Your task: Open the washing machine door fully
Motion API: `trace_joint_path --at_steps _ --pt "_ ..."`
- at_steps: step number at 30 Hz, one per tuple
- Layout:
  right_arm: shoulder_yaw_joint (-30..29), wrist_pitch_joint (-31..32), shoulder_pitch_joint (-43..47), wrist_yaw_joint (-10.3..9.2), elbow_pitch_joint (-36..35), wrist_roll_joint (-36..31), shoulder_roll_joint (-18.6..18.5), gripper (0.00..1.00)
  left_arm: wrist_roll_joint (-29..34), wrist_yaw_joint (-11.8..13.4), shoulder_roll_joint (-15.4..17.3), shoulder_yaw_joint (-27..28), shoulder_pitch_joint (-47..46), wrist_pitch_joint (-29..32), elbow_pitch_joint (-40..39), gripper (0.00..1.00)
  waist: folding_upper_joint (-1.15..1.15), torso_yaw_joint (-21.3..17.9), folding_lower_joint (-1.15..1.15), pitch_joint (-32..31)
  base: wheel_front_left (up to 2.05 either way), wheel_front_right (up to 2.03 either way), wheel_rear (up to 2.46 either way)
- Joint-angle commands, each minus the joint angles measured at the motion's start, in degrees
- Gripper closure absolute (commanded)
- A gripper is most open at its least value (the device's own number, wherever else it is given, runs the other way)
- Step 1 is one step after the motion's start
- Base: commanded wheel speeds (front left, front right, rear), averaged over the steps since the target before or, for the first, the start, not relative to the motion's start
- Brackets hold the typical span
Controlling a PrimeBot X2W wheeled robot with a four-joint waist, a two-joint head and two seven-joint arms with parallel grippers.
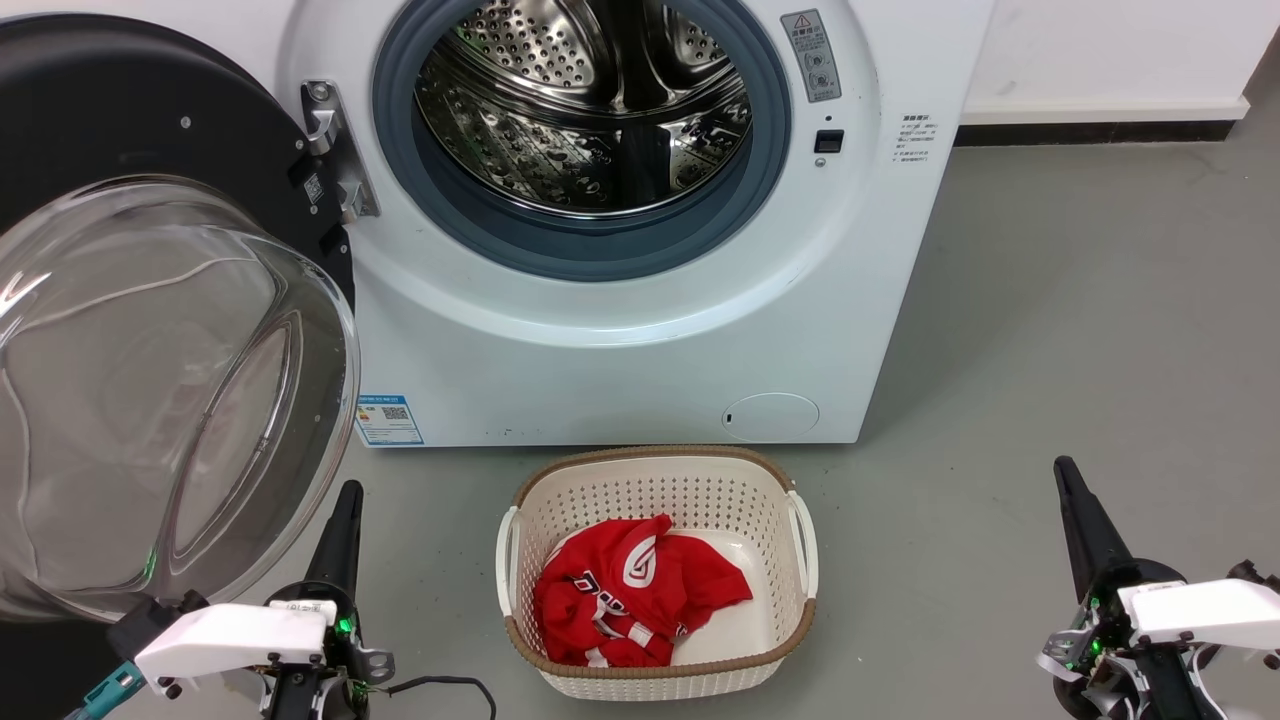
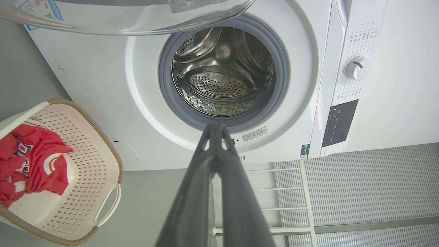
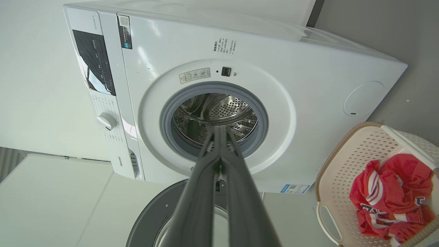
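Washing machine (image 1: 620, 340): drum (image 1: 590, 110) mouth wide open, straight ahead.
Washing machine door (image 1: 150, 400): swung out far left on its hinge (image 1: 335, 150); job looks done, at most a last nudge.
Left gripper (image 1: 348, 495): low beside the door, fingers (image 1: 340, 540) together, empty.
Right gripper (image 1: 1066, 475): low, well clear, pressed together, empty.

Left gripper (image 1: 347, 503): long dark tapering fingers (image 1: 338, 548), white angular wrist housing (image 1: 235, 637), green light (image 1: 345, 626), thin black cable (image 1: 450, 682), teal fitting (image 1: 106, 690). Right gripper (image 1: 1067, 483): same dark fingers, white housing, green light, silver bracket (image 1: 1056, 650), white wires (image 1: 1203, 680).
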Motion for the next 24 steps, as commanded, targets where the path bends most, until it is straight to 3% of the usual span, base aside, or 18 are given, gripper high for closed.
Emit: trace_joint_path --at_steps 1,24 --pt "-0.23 0.33 -0.98 -0.01 0.03 1.56 -0.07 1.00 -1.42 -0.32 0.12 0.22 -0.83 0.41 0.16 1.00 0.00 -0.01 0.00 0.00 0.00 0.00 0.00" --pt "-1.17 2.59 -1.86 -0.02 1.07 9.63 0.30 1.00 -9.90 -0.40 0.10 0.70 -1.73 2.53 1.71 1.00 0.00 -0.15 0.00 -0.03 0.00 0.00 0.00"
